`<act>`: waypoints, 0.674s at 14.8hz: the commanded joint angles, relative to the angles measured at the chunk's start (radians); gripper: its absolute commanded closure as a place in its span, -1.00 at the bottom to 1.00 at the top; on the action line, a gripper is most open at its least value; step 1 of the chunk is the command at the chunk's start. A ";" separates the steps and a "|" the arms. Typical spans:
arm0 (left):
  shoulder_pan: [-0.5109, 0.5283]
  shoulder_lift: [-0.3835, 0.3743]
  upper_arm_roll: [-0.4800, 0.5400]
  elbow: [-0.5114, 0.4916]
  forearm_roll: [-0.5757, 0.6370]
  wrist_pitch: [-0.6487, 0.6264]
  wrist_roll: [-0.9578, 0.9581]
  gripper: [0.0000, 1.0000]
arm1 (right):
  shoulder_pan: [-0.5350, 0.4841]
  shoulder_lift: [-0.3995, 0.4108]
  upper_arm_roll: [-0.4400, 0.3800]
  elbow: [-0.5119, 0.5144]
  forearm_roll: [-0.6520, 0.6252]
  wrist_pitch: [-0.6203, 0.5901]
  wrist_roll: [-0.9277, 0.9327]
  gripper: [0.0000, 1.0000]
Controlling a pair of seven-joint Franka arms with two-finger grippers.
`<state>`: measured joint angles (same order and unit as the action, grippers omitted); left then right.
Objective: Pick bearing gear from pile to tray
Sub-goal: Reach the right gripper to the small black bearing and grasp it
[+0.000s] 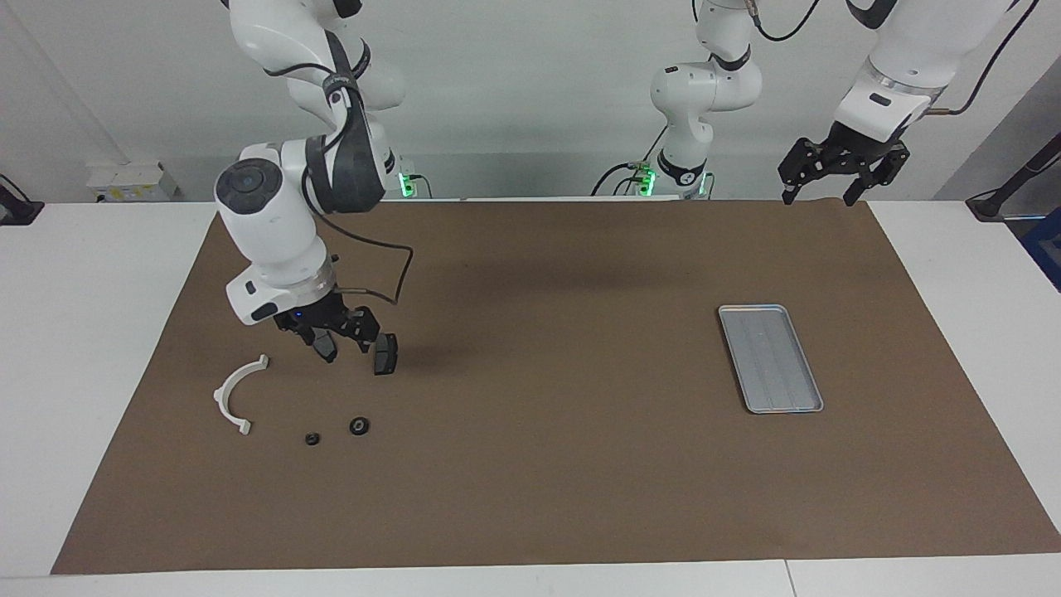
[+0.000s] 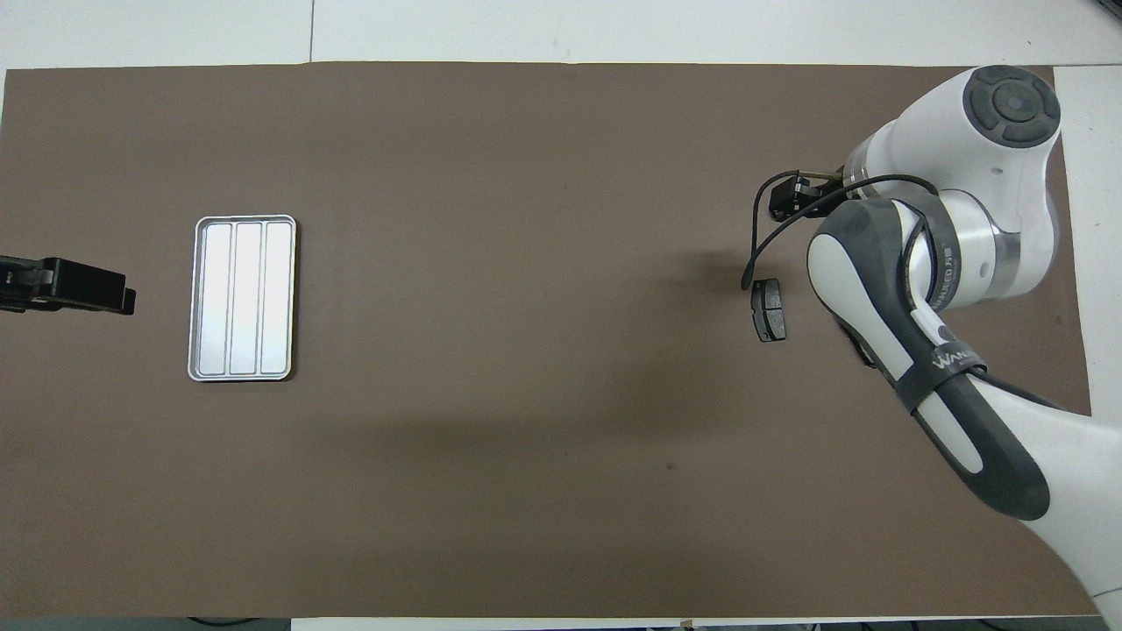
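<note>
Bearing gears [image 1: 358, 425], two tiny black rounds, lie farthest from the robots in the pile, beside the white bracket [image 1: 234, 395], while the right gripper [image 1: 344, 344] hangs low over the pile's robot-side edge by a grey pad plate [image 1: 385, 354]; jaws open. Best play: drop squarely over one round, close gently. Tray [image 1: 769, 358] waits well apart toward the left arm's end, left gripper [image 1: 829, 191] waiting, fingers spread.

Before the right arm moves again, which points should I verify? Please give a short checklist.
1. Tray has room for a part: ok, nothing lies in it.
2. Right gripper is at the parts: ok, low beside the pad.
3. Pad is held: not ok, the jaws are open.
4. Round pieces picked: not ok, both lie on the mat.
5. Bracket is apart from the right gripper: ok.
6. Left gripper is away from the tray: ok, it waits open.
</note>
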<state>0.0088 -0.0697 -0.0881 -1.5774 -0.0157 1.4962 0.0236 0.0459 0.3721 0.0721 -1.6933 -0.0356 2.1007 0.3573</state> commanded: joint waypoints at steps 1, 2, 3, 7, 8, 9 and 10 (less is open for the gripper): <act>-0.006 -0.038 0.008 -0.044 -0.013 0.010 0.006 -1.00 | -0.009 0.066 0.009 0.062 -0.023 0.016 0.058 -1.00; -0.006 -0.038 0.008 -0.044 -0.013 0.010 0.006 -1.00 | -0.009 0.099 0.011 0.089 -0.036 0.018 0.084 -1.00; -0.006 -0.038 0.008 -0.044 -0.013 0.010 0.006 -1.00 | -0.009 0.131 0.011 0.115 -0.049 0.018 0.110 -1.00; -0.006 -0.038 0.008 -0.044 -0.013 0.010 0.006 -1.00 | -0.004 0.205 0.011 0.135 -0.052 0.051 0.182 -0.98; -0.006 -0.038 0.008 -0.044 -0.013 0.010 0.006 -1.00 | 0.003 0.214 0.011 0.135 -0.052 0.064 0.199 -0.98; -0.006 -0.038 0.008 -0.044 -0.013 0.010 0.006 -1.00 | 0.009 0.228 0.011 0.135 -0.052 0.067 0.201 -0.96; -0.006 -0.038 0.008 -0.044 -0.013 0.010 0.006 -1.00 | 0.009 0.238 0.011 0.136 -0.053 0.068 0.204 -0.93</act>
<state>0.0088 -0.0697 -0.0881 -1.5774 -0.0157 1.4962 0.0235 0.0539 0.5788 0.0724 -1.5847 -0.0658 2.1625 0.5249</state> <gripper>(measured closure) 0.000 0.000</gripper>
